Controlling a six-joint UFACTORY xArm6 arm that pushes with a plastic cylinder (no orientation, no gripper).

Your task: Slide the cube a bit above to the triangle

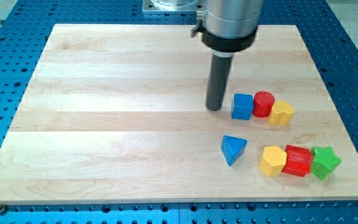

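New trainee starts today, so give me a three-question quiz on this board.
1. True or false: my tip is at the view's left of the blue cube.
2. What touches the cube's right side? A) red cylinder B) green star C) blue triangle
3. Fill in: the triangle lies toward the view's ___ from the cube.

Key: 1 true; 2 A; 3 bottom.

Arm enters from the view's top, right of centre. Wide grey cylindrical housing, ringed at its base by a black collar. Straight dark rod drops vertically from the collar, upright, no visible tilt. The tip (214,108) sits at the rod's lower end, down at counter level, right of the view's middle.
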